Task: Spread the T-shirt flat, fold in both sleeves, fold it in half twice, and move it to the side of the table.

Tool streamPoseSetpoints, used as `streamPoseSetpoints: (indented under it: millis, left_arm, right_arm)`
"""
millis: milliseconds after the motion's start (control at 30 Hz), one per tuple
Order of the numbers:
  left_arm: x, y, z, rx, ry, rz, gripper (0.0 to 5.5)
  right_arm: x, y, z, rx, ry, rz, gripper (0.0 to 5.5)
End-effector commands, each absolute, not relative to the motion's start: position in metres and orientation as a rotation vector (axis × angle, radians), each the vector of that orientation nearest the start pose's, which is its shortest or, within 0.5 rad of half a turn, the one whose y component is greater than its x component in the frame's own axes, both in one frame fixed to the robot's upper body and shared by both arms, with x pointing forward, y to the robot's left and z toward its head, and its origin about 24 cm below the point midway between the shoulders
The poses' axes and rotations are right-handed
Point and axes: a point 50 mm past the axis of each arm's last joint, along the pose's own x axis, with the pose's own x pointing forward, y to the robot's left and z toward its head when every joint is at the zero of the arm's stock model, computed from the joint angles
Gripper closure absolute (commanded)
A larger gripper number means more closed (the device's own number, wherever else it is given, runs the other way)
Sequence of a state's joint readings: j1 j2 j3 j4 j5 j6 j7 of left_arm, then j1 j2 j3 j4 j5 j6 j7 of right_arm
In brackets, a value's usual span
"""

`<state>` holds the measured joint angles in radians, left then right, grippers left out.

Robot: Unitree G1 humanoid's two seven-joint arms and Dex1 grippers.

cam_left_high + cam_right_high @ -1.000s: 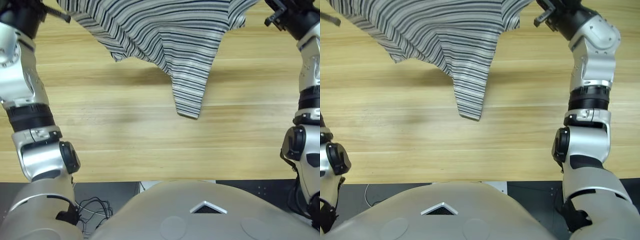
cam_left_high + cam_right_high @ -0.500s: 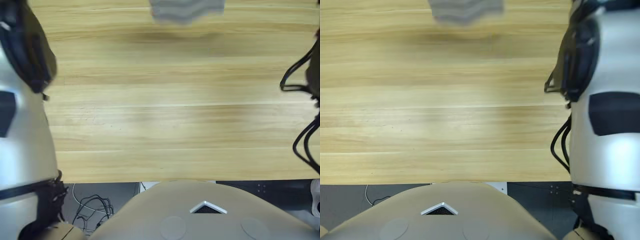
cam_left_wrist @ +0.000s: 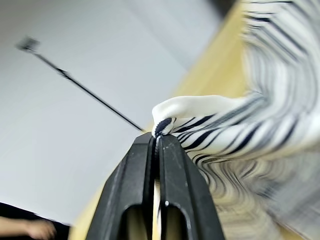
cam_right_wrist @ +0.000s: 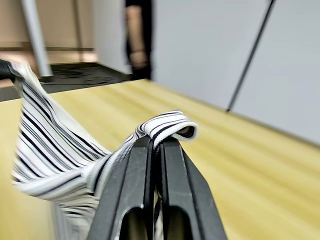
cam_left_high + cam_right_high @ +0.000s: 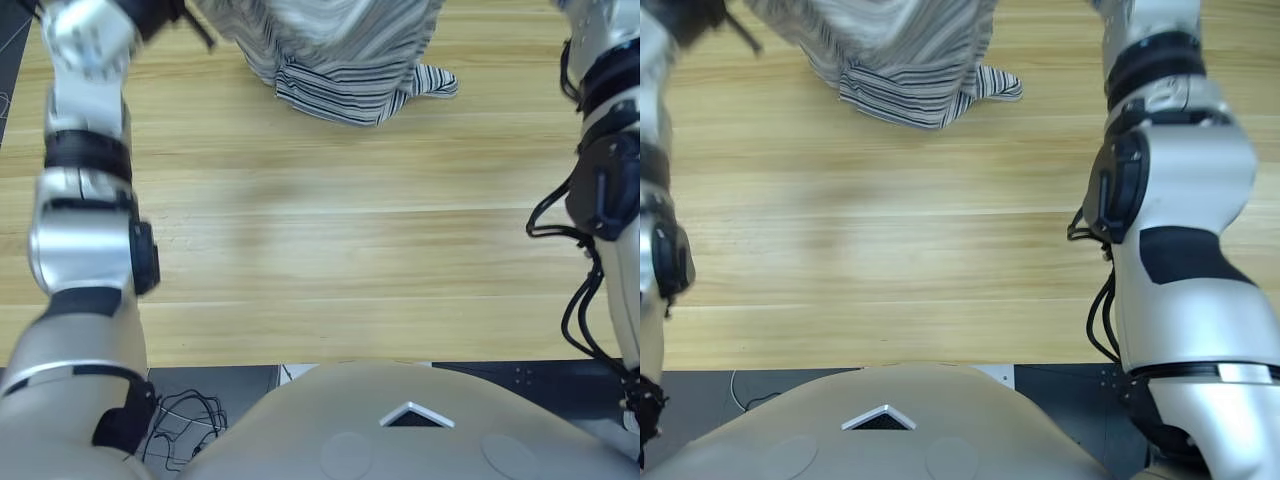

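The black-and-white striped T-shirt [image 5: 335,60] hangs from above at the far middle of the wooden table [image 5: 320,250], its lower part bunched on the tabletop. In the left wrist view my left gripper [image 3: 158,140] is shut on a fold of the T-shirt's [image 3: 250,125] edge. My right gripper [image 4: 156,142] is likewise shut on a rolled edge of the T-shirt [image 4: 55,150]. Both arms rise at the table's sides, the left arm [image 5: 90,200] on the left and the right arm [image 5: 1170,200] on the right.
Bare wood covers the table from the cloth to the near edge [image 5: 320,355]. Cables [image 5: 185,420] lie on the floor under the near left edge.
The T-shirt went from hanging spread wide, to lifted almost out of sight, to lowered with its hem bunched on the table. Both arms swung up and then back down.
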<state>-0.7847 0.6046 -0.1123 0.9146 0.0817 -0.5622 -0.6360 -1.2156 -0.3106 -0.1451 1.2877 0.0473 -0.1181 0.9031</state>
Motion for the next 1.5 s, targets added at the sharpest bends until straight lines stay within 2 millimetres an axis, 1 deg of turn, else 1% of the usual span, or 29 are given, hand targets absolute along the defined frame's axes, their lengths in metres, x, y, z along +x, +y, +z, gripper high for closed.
streamPoseSetpoints:
  millis: [33,67,133,200,300,367,433,467,500,567,667,733,800,867,967,1033,1100,1133,1167,1200,1267,1333,1433,1467,1500]
  left_arm:
    - [0.240,0.248,0.158,0.829,-0.160,-1.078,5.40]
    - [0.236,0.249,0.175,0.821,-0.181,-1.076,5.40]
    - [0.232,0.247,0.200,0.811,-0.230,-1.076,5.40]
    - [0.227,0.243,0.215,0.793,-0.269,-1.084,5.40]
    - [0.216,0.237,0.225,0.769,-0.274,-1.106,5.40]
    - [0.207,0.233,0.223,0.752,-0.242,-1.137,5.40]
    - [0.198,0.229,0.214,0.728,-0.183,-1.185,5.40]
    - [0.191,0.226,0.204,0.719,-0.122,-1.230,5.40]
    - [0.185,0.225,0.192,0.710,-0.044,-1.276,5.40]
    - [0.168,0.223,0.157,0.706,0.133,-1.379,5.40]
    - [0.141,0.221,0.112,0.694,0.325,-1.502,5.40]
    - [0.123,0.221,0.092,0.669,0.405,-1.566,5.40]
    - [0.108,0.225,0.084,0.647,0.483,-1.616,5.40]
    - [0.097,0.232,0.082,0.634,0.564,-1.634,5.40]
    - [0.079,0.237,0.076,0.704,0.632,-1.675,5.40]
    - [0.071,0.240,0.068,0.738,0.703,-1.671,5.07]
    - [0.070,0.240,0.066,0.735,0.732,-1.662,4.76]
    - [0.069,0.239,0.066,0.733,0.737,-1.665,4.58]
    - [0.068,0.238,0.065,0.746,0.729,-1.667,4.41]
    - [0.068,0.236,0.064,0.750,0.721,-1.666,4.39]
    - [0.070,0.231,0.064,0.749,0.688,-1.661,4.39]
    - [0.073,0.230,0.069,0.777,0.665,-1.662,4.39]
    - [0.089,0.222,0.093,0.821,0.545,-1.657,4.39]
    - [0.102,0.214,0.110,0.791,0.448,-1.635,4.39]
    - [0.118,0.205,0.131,0.719,0.325,-1.609,4.39]
  right_arm:
    - [0.357,-0.174,0.103,0.030,0.103,1.137,5.38]
    - [0.352,-0.178,0.100,0.046,0.108,1.146,5.38]
    - [0.345,-0.184,0.102,0.070,0.104,1.169,5.38]
    - [0.338,-0.186,0.107,0.091,0.094,1.212,5.38]
    - [0.319,-0.196,0.117,0.108,0.091,1.313,5.38]
    - [0.306,-0.205,0.116,0.080,0.127,1.351,5.38]
    - [0.289,-0.216,0.107,0.030,0.213,1.396,5.38]
    - [0.278,-0.223,0.099,-0.005,0.276,1.420,5.38]
    - [0.269,-0.228,0.092,-0.032,0.333,1.437,5.38]
    - [0.254,-0.235,0.082,-0.070,0.420,1.464,5.38]
    - [0.239,-0.238,0.069,-0.106,0.506,1.493,5.38]
    - [0.234,-0.238,0.061,-0.103,0.544,1.511,5.38]
    - [0.230,-0.242,0.055,-0.085,0.574,1.512,5.38]
    - [0.228,-0.250,0.051,-0.078,0.607,1.494,5.38]
    - [0.228,-0.266,0.046,-0.111,0.633,1.458,5.38]
    - [0.229,-0.275,0.041,-0.087,0.696,1.418,5.40]
    - [0.229,-0.277,0.039,-0.057,0.733,1.400,5.40]
    - [0.228,-0.276,0.039,-0.060,0.749,1.410,5.13]
    - [0.227,-0.275,0.040,-0.071,0.757,1.428,4.99]
    - [0.227,-0.274,0.040,-0.089,0.751,1.441,4.73]
    - [0.222,-0.274,0.041,-0.118,0.748,1.476,4.73]
    - [0.217,-0.276,0.045,-0.137,0.744,1.499,4.73]
    - [0.217,-0.279,0.056,-0.201,0.701,1.526,4.73]
    - [0.218,-0.280,0.061,-0.233,0.681,1.536,4.73]
    - [0.222,-0.281,0.068,-0.255,0.659,1.533,4.73]
